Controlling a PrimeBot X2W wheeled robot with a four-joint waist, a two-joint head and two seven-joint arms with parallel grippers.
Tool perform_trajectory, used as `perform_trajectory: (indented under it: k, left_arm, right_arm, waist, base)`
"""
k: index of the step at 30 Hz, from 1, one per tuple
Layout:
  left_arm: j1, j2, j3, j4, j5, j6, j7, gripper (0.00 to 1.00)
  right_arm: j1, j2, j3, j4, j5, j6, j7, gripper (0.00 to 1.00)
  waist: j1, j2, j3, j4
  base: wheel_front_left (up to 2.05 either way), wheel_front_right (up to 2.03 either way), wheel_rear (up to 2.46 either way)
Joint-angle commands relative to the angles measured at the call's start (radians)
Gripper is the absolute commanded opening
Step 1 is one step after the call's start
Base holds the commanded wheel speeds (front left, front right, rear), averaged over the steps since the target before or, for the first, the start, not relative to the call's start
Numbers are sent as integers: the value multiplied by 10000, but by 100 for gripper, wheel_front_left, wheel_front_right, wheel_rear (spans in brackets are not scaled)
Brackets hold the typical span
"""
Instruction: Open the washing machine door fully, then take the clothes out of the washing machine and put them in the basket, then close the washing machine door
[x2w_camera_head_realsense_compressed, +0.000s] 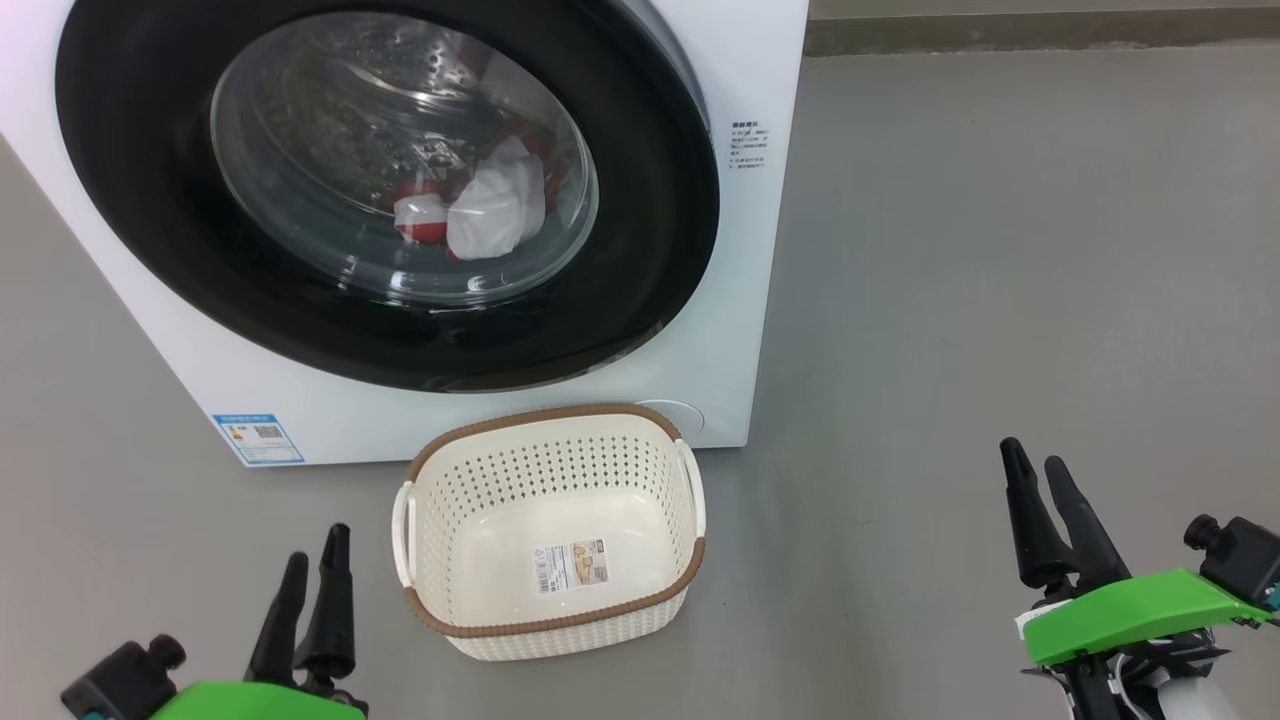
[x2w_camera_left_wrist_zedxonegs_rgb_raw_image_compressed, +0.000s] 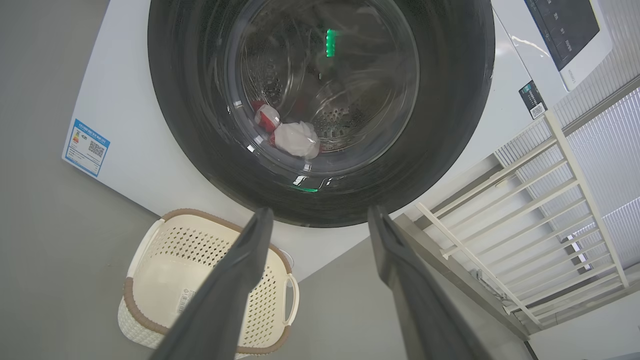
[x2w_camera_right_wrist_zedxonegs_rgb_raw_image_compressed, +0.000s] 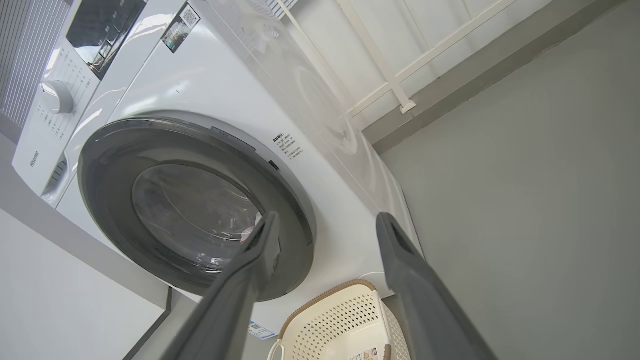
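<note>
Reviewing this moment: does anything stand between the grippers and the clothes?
Yes. The washing machine door lies across the opening, and the clothes sit behind it, visible through it. The left gripper and right gripper, jaws open, sit low on either side of the basket, touching nothing.

Smooth grey floor (x2w_camera_head_realsense_compressed: 1000, 250), white slatted railing (x2w_camera_left_wrist_zedxonegs_rgb_raw_image_compressed: 585, 200), grey skirting (x2w_camera_head_realsense_compressed: 1040, 35)
</note>
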Motion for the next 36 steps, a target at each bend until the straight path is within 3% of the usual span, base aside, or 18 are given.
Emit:
perform_trajectory:
  k: [1,36]
  left_arm:
    - [-537,183,198,-342,310,-3,-145,100]
    - [-969,225,175,-344,4205,168,-1171,100]
  right_arm:
    - [-490,-159,212,-343,-297,-4,-121,100]
    - [-857,-307,649,-650,-4141,-6,-1139,100]
  waist:
    - [-1,0,2,0]
    - [-1,0,-113,-6]
  base:
    - [0,0,0]
    - [0,0,0]
